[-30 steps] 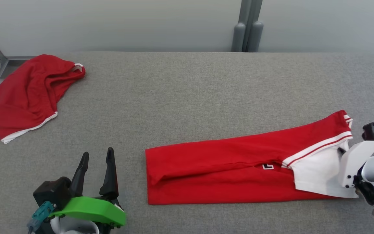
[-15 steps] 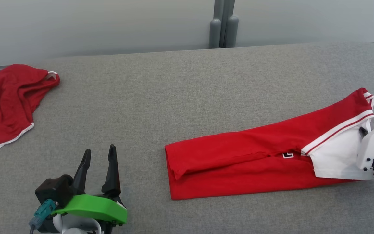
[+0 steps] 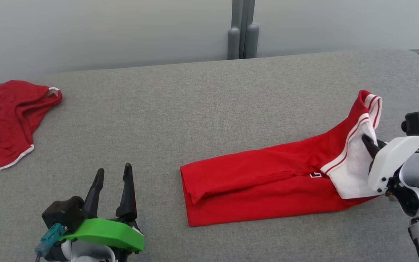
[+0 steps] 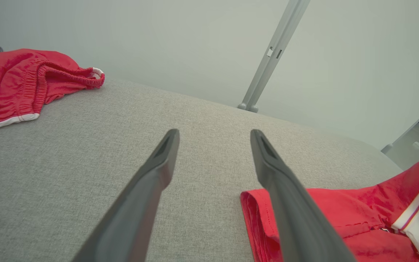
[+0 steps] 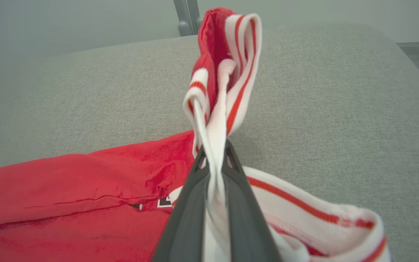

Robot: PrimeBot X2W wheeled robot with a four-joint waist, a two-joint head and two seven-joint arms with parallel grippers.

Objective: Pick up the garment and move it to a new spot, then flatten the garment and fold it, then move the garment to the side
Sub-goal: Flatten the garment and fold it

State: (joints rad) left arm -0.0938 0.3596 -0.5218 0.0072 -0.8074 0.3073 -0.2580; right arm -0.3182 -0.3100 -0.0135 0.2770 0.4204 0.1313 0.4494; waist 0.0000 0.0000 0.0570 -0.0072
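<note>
A long, folded red garment [image 3: 260, 182] with a white, red-striped end lies on the grey padded table [image 3: 195, 109], right of centre. My right gripper [image 3: 365, 140] is shut on that white striped end and holds it raised off the table, while the red length stays flat. In the right wrist view the striped cloth [image 5: 224, 83] stands up pinched between the fingers [image 5: 187, 203]. My left gripper [image 3: 114, 174] rests open at the lower left, a little left of the garment's near end [image 4: 340, 214], with nothing between its fingers [image 4: 147, 189].
A second red garment [image 3: 6, 120] with white trim lies crumpled at the table's far left, also visible in the left wrist view [image 4: 24, 80]. A grey post [image 3: 241, 32] rises behind the table's back edge. The table's right corner is rounded.
My right gripper has lifted the garment's striped end up off the table. The head camera has turned, shifting the whole picture. The left gripper has stayed still.
</note>
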